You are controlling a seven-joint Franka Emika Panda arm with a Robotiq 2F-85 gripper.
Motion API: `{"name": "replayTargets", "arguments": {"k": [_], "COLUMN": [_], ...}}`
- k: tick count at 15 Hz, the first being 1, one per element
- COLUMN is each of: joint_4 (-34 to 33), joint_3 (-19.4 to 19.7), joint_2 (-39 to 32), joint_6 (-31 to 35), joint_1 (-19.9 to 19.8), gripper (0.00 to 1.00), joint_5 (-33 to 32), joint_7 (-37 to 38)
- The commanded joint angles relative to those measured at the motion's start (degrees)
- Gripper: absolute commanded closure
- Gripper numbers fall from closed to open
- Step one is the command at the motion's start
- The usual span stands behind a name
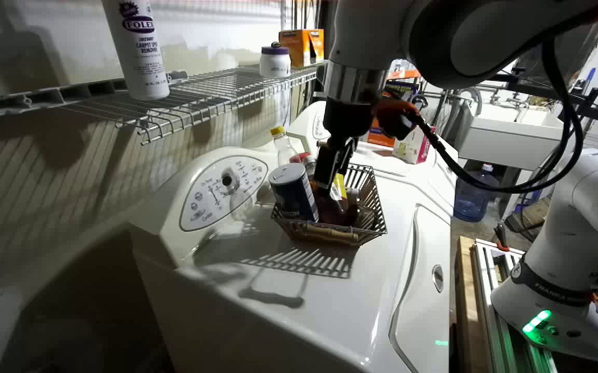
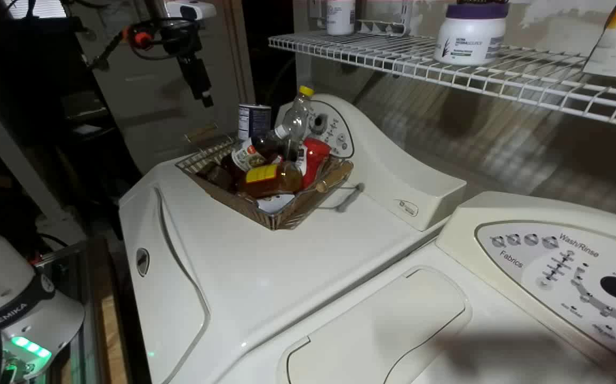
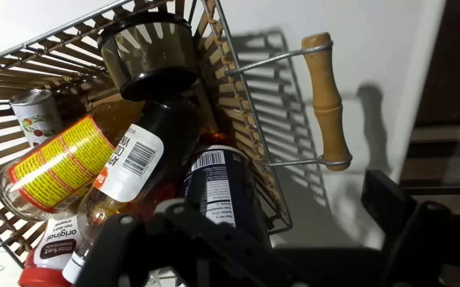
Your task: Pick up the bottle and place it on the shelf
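The bottle is dark amber with a barcoded white label and a white cap. It lies slanted in a basket, its capped end toward the lower left of the wrist view. In an exterior view the bottle leans with its white neck up. My gripper is open, nothing between its fingers; the left one overlaps a dark blue canister in the wrist view, contact unclear. Above the basket area, the gripper points down in an exterior view. The white wire shelf runs along the wall, higher than the basket.
The basket has wooden-grip handles and sits on a white appliance. Inside are a yellow-labelled bottle and a red-capped container. A tall white bottle, purple-lidded jar and orange box stand on the shelf.
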State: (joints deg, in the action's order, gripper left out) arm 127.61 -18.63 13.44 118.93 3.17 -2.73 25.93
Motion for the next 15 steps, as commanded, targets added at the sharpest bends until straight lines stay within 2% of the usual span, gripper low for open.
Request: {"name": "replayTargets", "arguments": {"k": [1,5,6,15], "joint_4": [-0.11,-0.57,-0.54,1.73], "joint_3": [1.68,2.16,2.81,12.73], "joint_2": [-0.16,-0.55,-0.92,-4.05], "joint_6": [-0.16,-1.11,-1.02,5.02], "joint_1": [1.79,1.52,0.50,-1.90], "gripper": [0.00,0.00,0.00,0.00], "joint_5": [-0.48,0.02,-0.68,7.36], "joint_7": [0.36,-0.06,2.12,1.82]}}
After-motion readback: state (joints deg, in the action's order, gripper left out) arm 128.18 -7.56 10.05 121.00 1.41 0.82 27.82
